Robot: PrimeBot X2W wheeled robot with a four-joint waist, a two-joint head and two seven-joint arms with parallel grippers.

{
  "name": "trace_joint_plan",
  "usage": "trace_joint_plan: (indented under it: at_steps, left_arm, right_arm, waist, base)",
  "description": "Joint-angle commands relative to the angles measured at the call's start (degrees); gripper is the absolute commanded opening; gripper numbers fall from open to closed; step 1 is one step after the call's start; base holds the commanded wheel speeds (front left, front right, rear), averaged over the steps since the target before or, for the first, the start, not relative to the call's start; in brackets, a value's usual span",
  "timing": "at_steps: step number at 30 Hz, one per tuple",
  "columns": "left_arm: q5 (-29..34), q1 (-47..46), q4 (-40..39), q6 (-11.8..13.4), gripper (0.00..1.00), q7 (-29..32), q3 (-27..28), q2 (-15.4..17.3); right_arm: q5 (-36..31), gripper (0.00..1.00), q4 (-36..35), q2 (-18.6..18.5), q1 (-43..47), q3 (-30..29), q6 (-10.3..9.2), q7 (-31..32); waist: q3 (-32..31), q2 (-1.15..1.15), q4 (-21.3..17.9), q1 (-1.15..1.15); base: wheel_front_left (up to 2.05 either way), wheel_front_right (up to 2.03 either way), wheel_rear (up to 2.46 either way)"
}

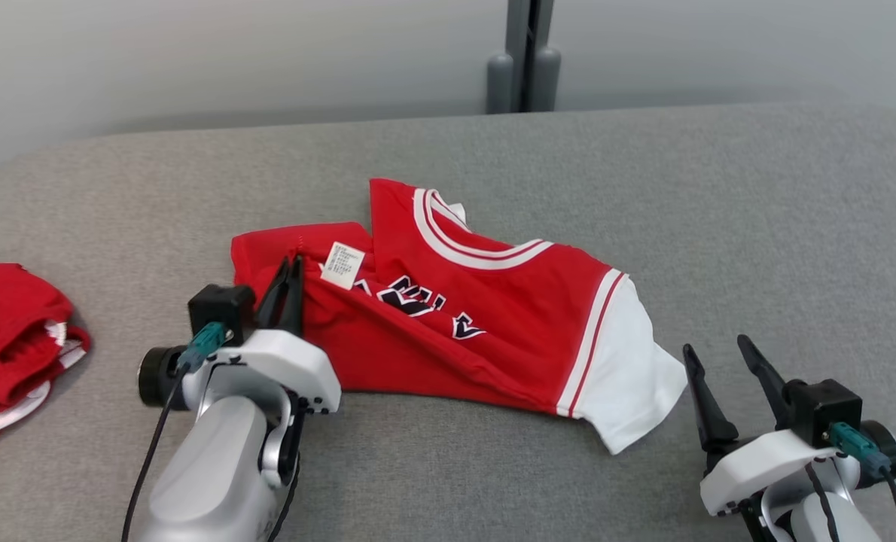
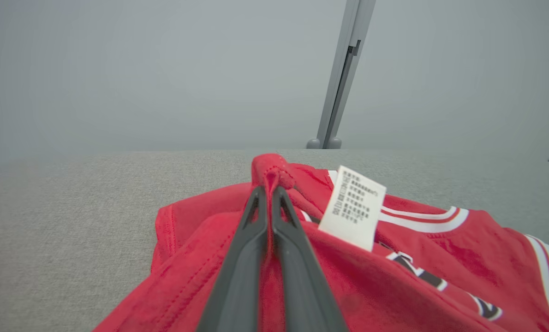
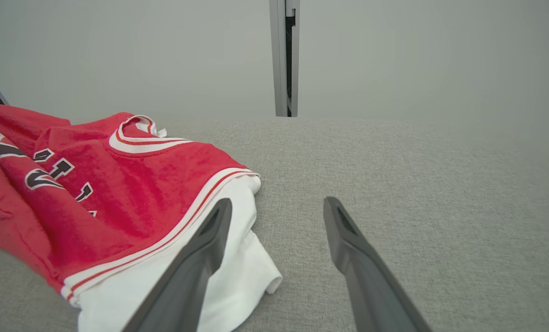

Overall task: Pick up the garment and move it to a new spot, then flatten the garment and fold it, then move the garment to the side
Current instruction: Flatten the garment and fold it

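A red garment (image 1: 493, 301) with white sleeves and dark lettering lies crumpled in the middle of the grey surface. Its white care label (image 1: 342, 264) faces up near the left end. My left gripper (image 1: 291, 265) is shut on a red fold at the garment's left edge. In the left wrist view the left gripper (image 2: 270, 189) pinches a raised tuft of the garment (image 2: 394, 276) beside the label (image 2: 354, 206). My right gripper (image 1: 717, 346) stands open just right of the white sleeve (image 1: 629, 376). In the right wrist view the right gripper (image 3: 277, 205) is beside the sleeve (image 3: 237, 276).
Another red and white piece of clothing (image 1: 11, 339) lies bunched at the left edge of the grey padded surface (image 1: 757, 226). A grey post (image 1: 523, 60) stands against the pale wall behind.
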Motion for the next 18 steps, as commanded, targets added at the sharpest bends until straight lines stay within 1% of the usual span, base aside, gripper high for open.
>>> trace_joint_plan:
  at_steps: [1,3,5,6,7,8,9,10,13,14,15,16,17,18]
  left_arm:
    - [1.1,2.0,-2.8,0.3,0.00,-0.3,1.6,0.8]
    - [2.4,5.3,-6.4,0.2,0.00,-0.3,3.5,0.9]
    - [3.1,8.5,-9.0,-0.4,0.09,-0.3,5.3,0.8]
    - [3.1,8.5,-9.0,-0.4,0.09,-0.3,5.3,0.8]
    - [3.4,10.0,-10.1,-0.7,0.13,-0.3,6.3,0.8]
    - [3.9,11.3,-11.1,-1.0,0.12,-0.3,7.1,0.7]
    - [4.1,12.8,-11.6,-1.4,0.02,-0.3,7.9,0.6]
    - [4.2,14.3,-11.9,-1.7,0.01,-0.3,8.6,0.5]
    - [5.0,17.9,-12.2,-2.1,0.19,-0.3,10.9,0.3]
    - [5.4,19.1,-12.1,-2.3,0.35,-0.3,11.6,0.2]
    - [5.4,20.3,-12.0,-2.3,0.48,-0.3,12.3,0.0]
    - [5.4,21.5,-11.7,-2.3,0.89,-0.3,13.0,-0.1]
    - [5.6,22.5,-11.6,-2.1,1.00,-0.3,13.7,-0.1]
    - [5.7,23.5,-11.7,-1.9,1.00,-0.3,14.3,-0.2]
  right_arm:
    - [0.3,1.00,0.3,0.1,1.0,-0.1,-0.01,0.0]
    - [0.4,1.00,0.6,0.2,1.8,0.0,-0.01,0.0]
    - [0.6,1.00,0.8,0.4,2.4,0.0,-0.01,0.0]
    - [0.6,1.00,0.8,0.4,2.4,0.0,-0.01,0.0]
    - [0.7,1.00,0.9,0.5,2.8,0.2,-0.01,0.0]
    - [0.7,1.00,0.9,0.6,3.0,0.3,-0.01,0.0]
    - [0.7,1.00,1.0,0.7,3.4,0.4,-0.01,0.0]
    - [0.8,1.00,1.1,0.7,3.6,0.5,-0.01,0.0]
    - [1.0,1.00,1.5,0.9,4.0,1.2,-0.01,0.0]
    - [1.0,1.00,1.6,0.9,4.1,1.4,-0.01,0.0]
    - [1.1,1.00,1.7,0.9,4.2,1.7,-0.01,0.0]
    - [1.2,1.00,1.7,0.8,4.3,1.8,-0.01,0.0]
    - [1.3,1.00,1.7,0.7,4.4,1.8,-0.01,0.0]
    - [1.4,1.00,1.7,0.6,4.6,1.9,-0.01,0.0]
  waist:
    - [-2.1,0.00,1.6,0.00]
    - [-3.2,0.00,2.4,0.00]
    - [-4.3,0.00,3.1,0.00]
    - [-4.3,0.00,3.1,0.00]
    - [-4.7,0.00,3.3,0.00]
    - [-5.1,0.00,3.5,0.00]
    - [-5.5,0.00,3.6,0.00]
    - [-5.8,0.00,3.6,0.00]
    - [-6.7,0.00,3.4,0.00]
    - [-6.9,0.00,3.1,0.00]
    - [-7.1,0.00,2.9,0.00]
    - [-7.2,0.00,2.6,0.00]
    - [-7.4,0.00,2.4,0.00]
    - [-7.6,0.00,2.1,0.00]
  base:
    - [0.00,0.00,0.00]
    - [0.00,0.00,0.00]
    - [0.00,0.00,0.00]
    - [0.00,0.00,0.00]
    - [0.00,0.00,0.00]
    - [0.00,0.00,0.00]
    - [0.00,0.00,0.00]
    - [0.00,0.00,0.00]
    - [0.00,0.00,0.00]
    - [0.00,0.00,0.00]
    - [0.00,0.00,0.00]
    - [0.00,0.00,0.00]
    - [0.00,0.00,0.00]
    - [0.00,0.00,0.00]
